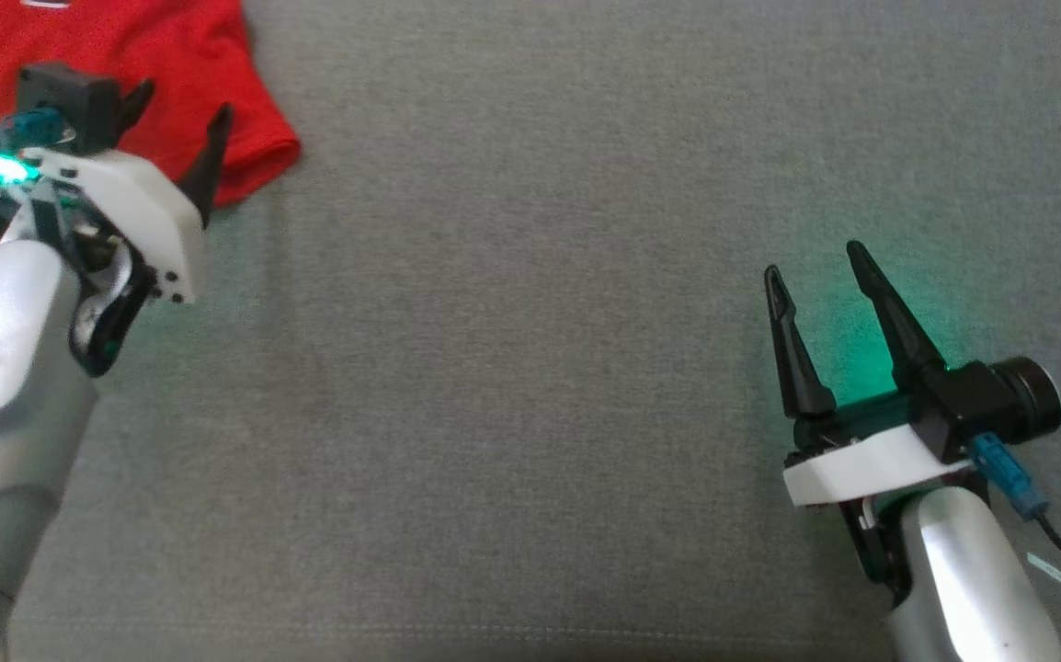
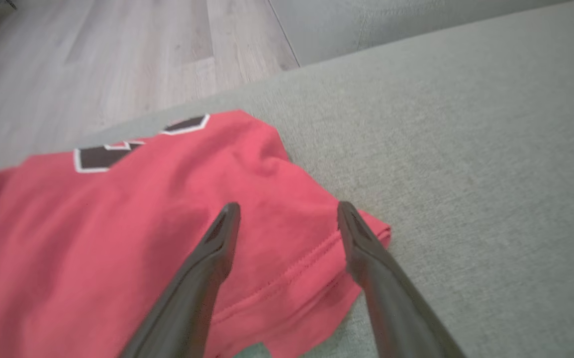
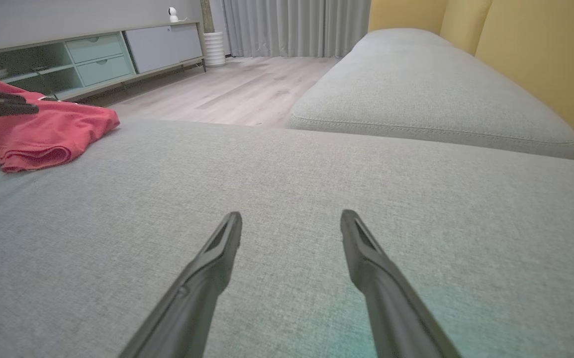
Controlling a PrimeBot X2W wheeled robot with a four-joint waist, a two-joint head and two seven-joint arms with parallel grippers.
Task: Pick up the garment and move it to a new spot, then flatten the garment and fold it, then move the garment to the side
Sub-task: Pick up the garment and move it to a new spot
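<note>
The garment [image 1: 172, 64] is red with black, white-edged lettering and lies folded at the far left of the grey cushion [image 1: 530, 322]. My left gripper [image 1: 179, 103] hovers open over its near right corner, nothing between the fingers. In the left wrist view the garment [image 2: 118, 238] lies under the left gripper [image 2: 287, 211], with the hemmed corner just beyond the right fingertip. My right gripper [image 1: 815, 262] stands open over bare cushion at the lower right, far from the cloth. The right wrist view has the right gripper [image 3: 292, 219] above bare cushion and the garment [image 3: 43, 129] at far left.
A second grey cushion [image 3: 416, 94] lies beyond a seam, with yellow back pillows [image 3: 530, 44] at the right. Past the cushion's far edge is wooden floor [image 3: 237, 89], a low cabinet [image 3: 93, 54] and curtains [image 3: 292, 25].
</note>
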